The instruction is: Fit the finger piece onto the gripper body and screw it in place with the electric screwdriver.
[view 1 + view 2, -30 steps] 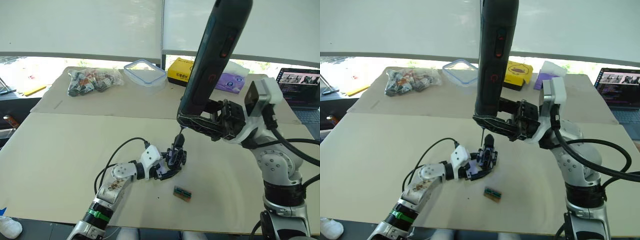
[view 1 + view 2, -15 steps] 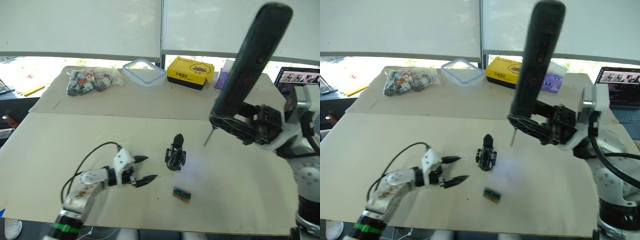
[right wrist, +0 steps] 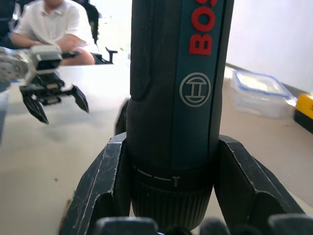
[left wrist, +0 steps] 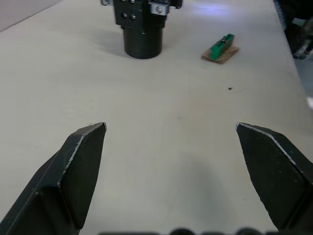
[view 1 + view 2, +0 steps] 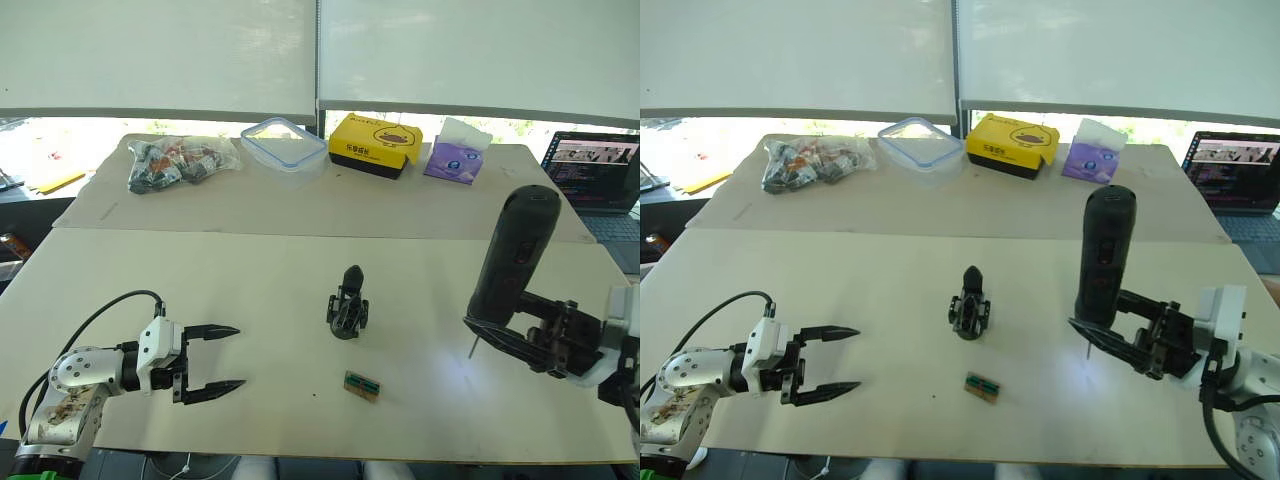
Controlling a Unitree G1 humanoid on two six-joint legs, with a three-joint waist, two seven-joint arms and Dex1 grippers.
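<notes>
Gripper body [image 5: 347, 312]: upright on surface [image 5: 420, 300], between both grippers, touching neither.
Handling: rigid, light, tippable; clasp its chunky base.
Left gripper [image 5: 226, 357]: wide, empty.
Right gripper [image 5: 1110, 345]: clamping electric screwdriver [image 5: 1103, 255].

The gripper body [image 5: 348, 309], a chunky black block with pale details, stands upright near the middle of the desk [image 5: 150, 265], resting on its round black base. The finger piece [image 5: 353, 277], a black wedge, sits on top of it, point up. The screwdriver [image 5: 512, 261], a slim black cylinder with red marks, is off the desk near its right edge, roughly upright, bit down, clamped in the right gripper [image 5: 525, 340].
</notes>
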